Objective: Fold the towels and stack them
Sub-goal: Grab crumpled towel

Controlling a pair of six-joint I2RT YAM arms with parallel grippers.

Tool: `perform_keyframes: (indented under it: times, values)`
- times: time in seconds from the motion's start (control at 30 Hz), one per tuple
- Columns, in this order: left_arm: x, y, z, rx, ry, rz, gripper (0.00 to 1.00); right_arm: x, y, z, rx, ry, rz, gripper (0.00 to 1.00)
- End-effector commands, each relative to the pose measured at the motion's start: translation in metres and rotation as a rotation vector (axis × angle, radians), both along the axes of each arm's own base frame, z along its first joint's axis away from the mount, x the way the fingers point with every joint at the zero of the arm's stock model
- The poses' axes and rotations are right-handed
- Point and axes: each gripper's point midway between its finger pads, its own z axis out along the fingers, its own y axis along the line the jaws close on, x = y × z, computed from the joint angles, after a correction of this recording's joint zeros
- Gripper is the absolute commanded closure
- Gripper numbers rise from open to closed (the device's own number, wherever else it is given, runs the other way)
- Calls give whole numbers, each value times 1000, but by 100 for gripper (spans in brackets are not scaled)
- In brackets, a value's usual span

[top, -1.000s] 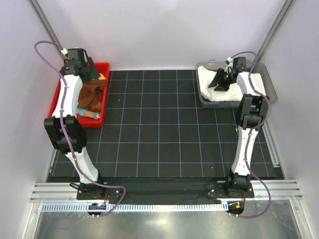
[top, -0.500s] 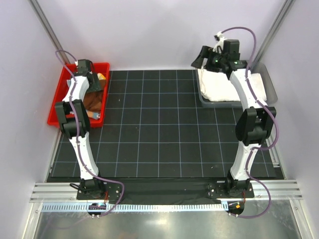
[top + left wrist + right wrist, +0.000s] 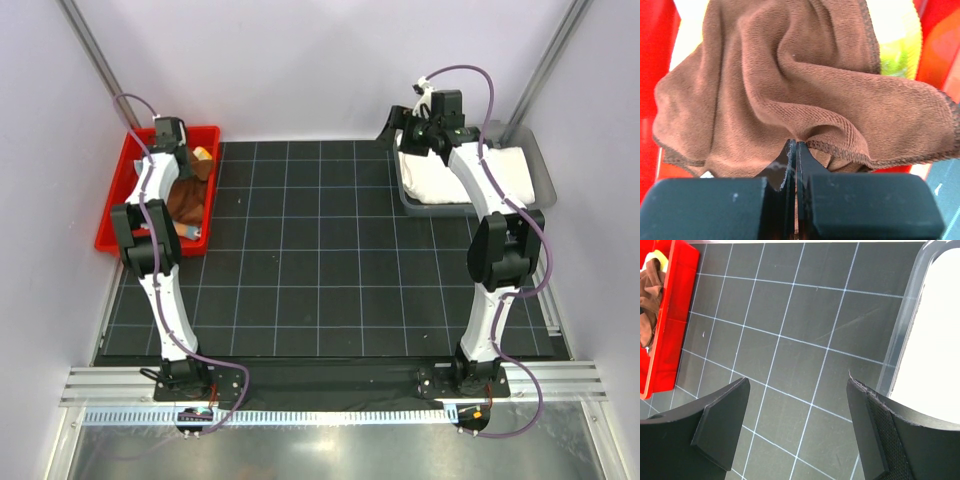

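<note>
Top external view. Red plastic bin, far left of black gridded mat, contains:
- crumpled rust-brown cloth towel;
- part of yellow towel at the far end;
- light blue towel with orange spots at the near end.

Left gripper reaches down into this bin. Grey plastic tray, far right, contains a folded plain white towel. Right gripper is raised beside the tray's far left corner.

Left wrist view. Left gripper has its jaws pressed together, nipping a fold at the hem of the rust-brown cloth towel. Yellow towel lies behind it, and the red plastic bin walls it in.

Right wrist view. Right gripper is spread wide and holds nothing, above the black gridded mat. Grey plastic tray with the plain white towel is at right. Red plastic bin with the rust-brown cloth towel is at left.
</note>
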Motion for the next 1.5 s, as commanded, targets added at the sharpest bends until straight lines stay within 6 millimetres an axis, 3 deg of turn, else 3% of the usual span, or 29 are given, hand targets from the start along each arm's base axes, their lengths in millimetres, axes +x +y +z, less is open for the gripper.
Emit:
perform_keyframes:
  times: [0.0,0.27,0.37,0.4,0.43,0.67,0.87,0.93,0.97,1.03,1.1,1.13,1.2,1.23,1.3,1.33,1.4,1.47]
  values:
    - [17,-8,44,-26,-126,-37,100,-3,0,16,-22,-48,7,14]
    - [0,-36,102,-86,-228,-102,100,-13,1,22,-26,-47,6,14]
    - [-3,-39,93,-102,-208,-99,59,-19,3,25,-19,-43,12,14]
    - [-2,-39,89,-96,-204,-98,52,-21,4,25,-17,-44,14,14]
    - [-1,-34,77,-81,-185,-92,51,-22,6,25,-13,-44,17,14]
    - [7,-29,39,-42,-130,-111,59,-22,5,29,-25,-61,22,14]
    - [8,-27,8,-28,-84,-101,53,-20,5,30,-29,-74,20,14]
    - [9,-16,-5,7,-57,-63,54,-19,5,29,-25,-73,19,14]
    - [10,-14,-7,19,-52,-55,56,-18,5,28,-25,-74,21,14]
    - [13,-12,-8,32,-52,-51,77,-17,4,26,-33,-73,19,14]
    - [15,-5,5,63,-71,-22,94,-16,3,22,-42,-67,17,14]
    - [15,-3,12,74,-81,-9,96,-16,3,23,-44,-69,16,14]
    - [13,-3,27,81,-92,14,97,-16,3,21,-42,-59,14,14]
    - [14,-2,47,80,-123,20,97,-16,4,21,-38,-59,15,14]
    - [14,-4,66,73,-142,21,92,-15,4,20,-31,-47,12,14]
    - [10,-7,82,71,-152,18,93,-16,5,20,-29,-41,12,14]
    - [5,-13,94,63,-162,4,100,-20,7,21,-15,-33,15,14]
    - [-4,-19,110,51,-186,-11,100,-23,8,17,-3,-24,18,14]
